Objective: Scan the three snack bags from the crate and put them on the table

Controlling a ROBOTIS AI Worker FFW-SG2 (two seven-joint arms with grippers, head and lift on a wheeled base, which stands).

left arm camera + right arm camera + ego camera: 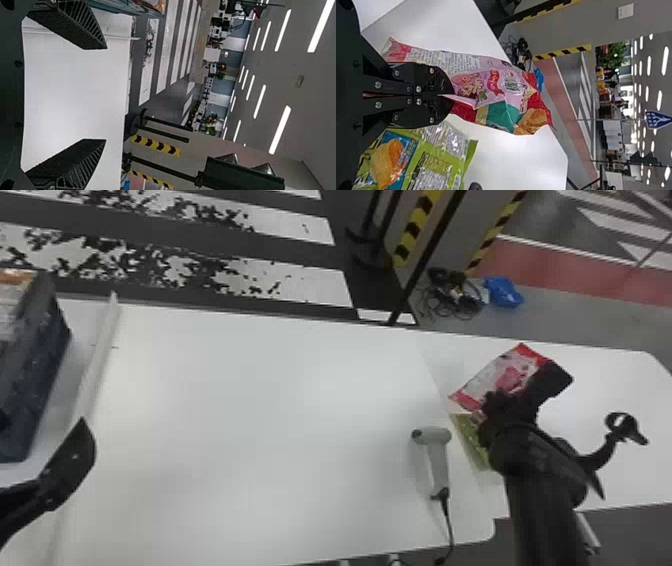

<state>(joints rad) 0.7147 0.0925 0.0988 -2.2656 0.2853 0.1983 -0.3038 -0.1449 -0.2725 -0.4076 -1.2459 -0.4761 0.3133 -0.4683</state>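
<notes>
The right gripper, pinched closed on the red bag above the table, partly hides it and the green bag lying there. The left gripper gapes wide, empty. The crate is cut off, its contents unclear

Out past it all, broad white stripes cross the dark floor (blotched with black, some of them), a red strip beyond, as ceiling lights glow in rows.
</notes>
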